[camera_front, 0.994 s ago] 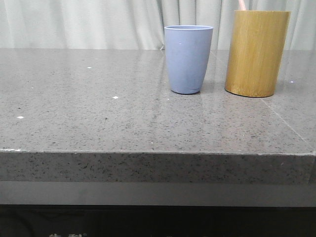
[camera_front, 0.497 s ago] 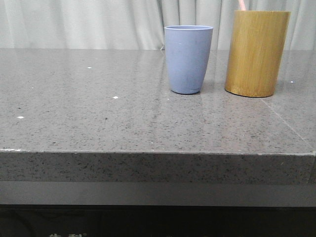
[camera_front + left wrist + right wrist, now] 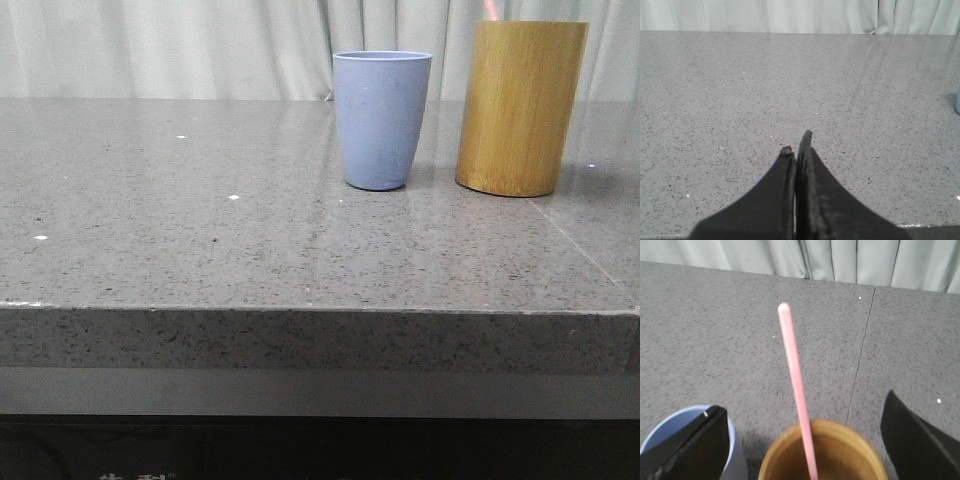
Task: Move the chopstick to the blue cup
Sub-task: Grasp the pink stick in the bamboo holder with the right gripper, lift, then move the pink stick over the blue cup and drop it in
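Note:
The blue cup (image 3: 381, 119) stands upright at the back of the grey table. Right of it stands a taller bamboo cylinder (image 3: 519, 107). A pink chopstick tip (image 3: 491, 10) pokes out of the cylinder's top. In the right wrist view the chopstick (image 3: 794, 380) rises from the cylinder (image 3: 823, 452), with the blue cup's rim (image 3: 670, 422) beside it. My right gripper (image 3: 802, 440) is open above the cylinder, one finger on each side of the chopstick, not touching it. My left gripper (image 3: 797, 142) is shut and empty over bare table.
The grey speckled stone table (image 3: 200, 230) has its front edge near the camera. A seam (image 3: 861, 342) runs across the tabletop by the cylinder. A pale curtain (image 3: 170, 45) hangs behind the table.

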Motion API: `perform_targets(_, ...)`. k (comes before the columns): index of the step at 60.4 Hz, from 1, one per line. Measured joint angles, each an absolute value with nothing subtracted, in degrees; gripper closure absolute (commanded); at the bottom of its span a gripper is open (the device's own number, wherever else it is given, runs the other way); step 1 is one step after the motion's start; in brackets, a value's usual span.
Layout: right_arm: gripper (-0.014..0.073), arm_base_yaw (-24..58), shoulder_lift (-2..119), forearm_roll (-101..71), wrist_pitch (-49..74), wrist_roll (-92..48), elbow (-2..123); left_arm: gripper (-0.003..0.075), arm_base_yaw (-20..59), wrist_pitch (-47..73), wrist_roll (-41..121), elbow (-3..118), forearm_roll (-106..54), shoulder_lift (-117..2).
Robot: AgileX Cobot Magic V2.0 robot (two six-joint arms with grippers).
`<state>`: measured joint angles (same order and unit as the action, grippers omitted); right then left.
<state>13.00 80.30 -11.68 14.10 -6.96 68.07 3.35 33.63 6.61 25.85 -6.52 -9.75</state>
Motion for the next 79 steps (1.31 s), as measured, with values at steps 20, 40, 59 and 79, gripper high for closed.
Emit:
perform_targets(20, 0.0006, 13.09, 92.75, -11.11, 14.1, -7.1, 77.99, 0.0739, 3.35, 33.63, 6.61, 25.85, -6.52, -9.75)
perform_targets(40, 0.0449, 13.09, 93.53, -9.44, 14.1, -7.1, 78.61, 0.0739, 3.35, 33.63, 6.61, 25.85, -6.52, -9.75)
perform_targets(59, 0.0518, 13.09, 92.79, -9.32, 14.1, -7.1, 78.61, 0.0739, 3.35, 33.63, 6.61, 25.85, -6.52, -9.75)
perform_targets(79, 0.0518, 13.09, 83.7, -9.32, 7.88, -7.1, 78.61, 0.0739, 3.35, 33.63, 6.61, 25.62, -6.52, -9.75)
